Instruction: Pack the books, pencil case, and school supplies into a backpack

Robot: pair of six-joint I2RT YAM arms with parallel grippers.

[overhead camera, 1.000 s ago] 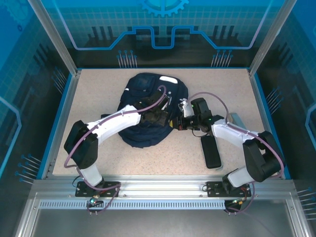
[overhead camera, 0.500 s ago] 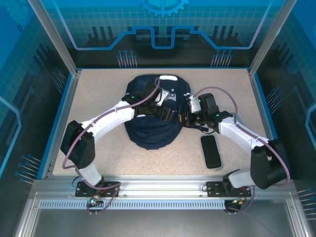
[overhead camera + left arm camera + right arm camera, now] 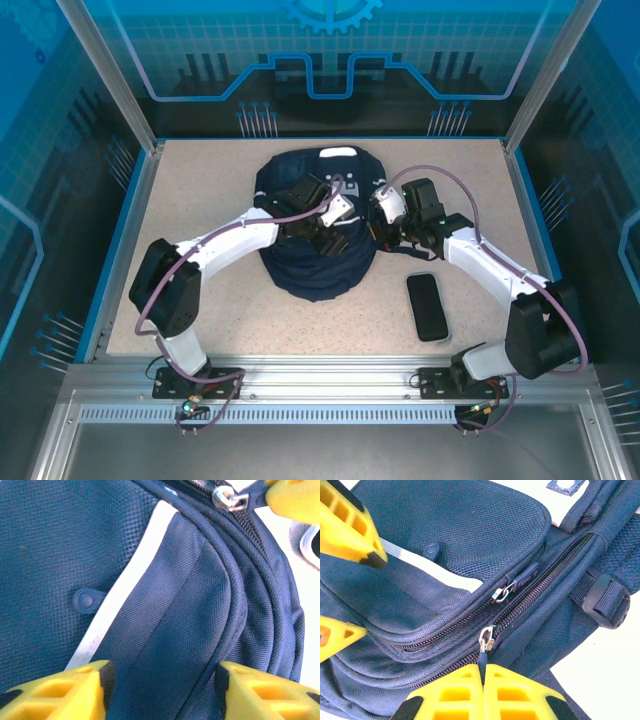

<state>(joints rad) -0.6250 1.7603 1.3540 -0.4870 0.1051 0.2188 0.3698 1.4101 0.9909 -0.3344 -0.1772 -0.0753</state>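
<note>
The backpack, lying mid-way across the table, is soft fabric that buckles under pull: take it by the zip pull, where the right gripper is clenched, while the left gripper, jaws apart, straddles the front panel, apparently bracing it.

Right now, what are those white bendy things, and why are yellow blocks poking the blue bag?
Those are two robot arms. The wide picture looks down from above them. The two close-ups come from little cameras on their wrists. The yellow blocks are their pincers, like hands with two fingers. On the table lie a big blue backpack and a black flat thing beside it. The right pincer is pinched shut on a zipper pull of the backpack. The left pincer is open over a fold of the bag.
</note>
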